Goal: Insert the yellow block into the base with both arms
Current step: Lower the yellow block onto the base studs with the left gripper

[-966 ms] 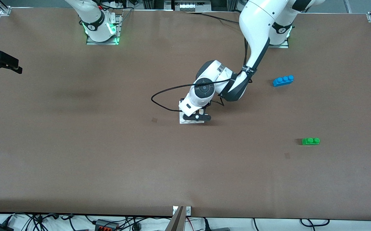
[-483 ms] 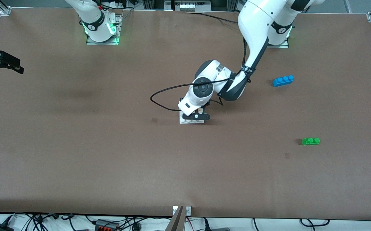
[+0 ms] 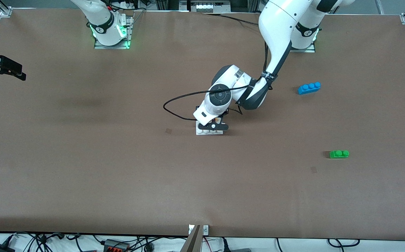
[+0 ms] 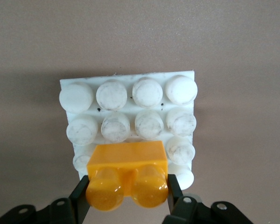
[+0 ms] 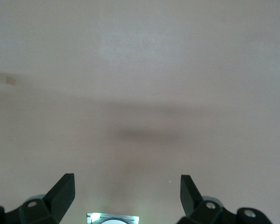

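Left gripper [image 4: 126, 198] is clamping the yellow block [image 4: 127, 176] between its fingers over the base [image 4: 130, 116], mid-table. Right gripper [image 5: 127, 191] is waiting, spread wide and holding nothing, above the table's edge at the right arm's end.

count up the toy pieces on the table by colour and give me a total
Yellow block, held in the left hand over the base: 1
Blue three-stud brick: 1
Green two-stud brick: 1
White base: 1
Total: 4
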Robot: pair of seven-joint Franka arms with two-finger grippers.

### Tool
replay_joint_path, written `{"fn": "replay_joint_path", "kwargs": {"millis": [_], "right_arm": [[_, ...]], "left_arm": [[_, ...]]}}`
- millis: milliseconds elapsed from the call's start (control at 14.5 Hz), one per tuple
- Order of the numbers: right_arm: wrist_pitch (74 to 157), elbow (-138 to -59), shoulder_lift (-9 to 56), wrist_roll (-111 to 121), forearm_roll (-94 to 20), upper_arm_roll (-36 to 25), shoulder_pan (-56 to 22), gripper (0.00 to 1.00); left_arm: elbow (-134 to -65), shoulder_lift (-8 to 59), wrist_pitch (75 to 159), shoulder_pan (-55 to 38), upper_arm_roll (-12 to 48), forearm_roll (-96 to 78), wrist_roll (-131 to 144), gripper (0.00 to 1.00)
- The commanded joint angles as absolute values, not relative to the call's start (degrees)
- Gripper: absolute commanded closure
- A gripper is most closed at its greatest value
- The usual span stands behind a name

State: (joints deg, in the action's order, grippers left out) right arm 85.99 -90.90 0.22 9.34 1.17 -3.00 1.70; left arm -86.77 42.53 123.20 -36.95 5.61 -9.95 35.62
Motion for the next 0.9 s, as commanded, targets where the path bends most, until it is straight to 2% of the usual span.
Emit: {"fn": "replay_joint_path", "kwargs": {"millis": [0,759,828], "right_arm": [[86.1,-91.8,-0.6,8.9,1.0,-3.2,1.1,0.00],[86.0,-91.7,-0.7,8.9,1.0,-3.1,1.1,0.00],[86.0,-91.7,-0.7,8.9,1.0,-3.1,1.0,0.00]], "left_arm": [[-85.8,43.8,123.0,-38.1,4.0,-9.1,36.6,0.49],[-85.9,44.7,122.9,-38.8,3.5,-8.8,36.6,0.49],[-85.8,44.6,122.9,-38.8,3.5,-8.9,36.6,0.41]]}}
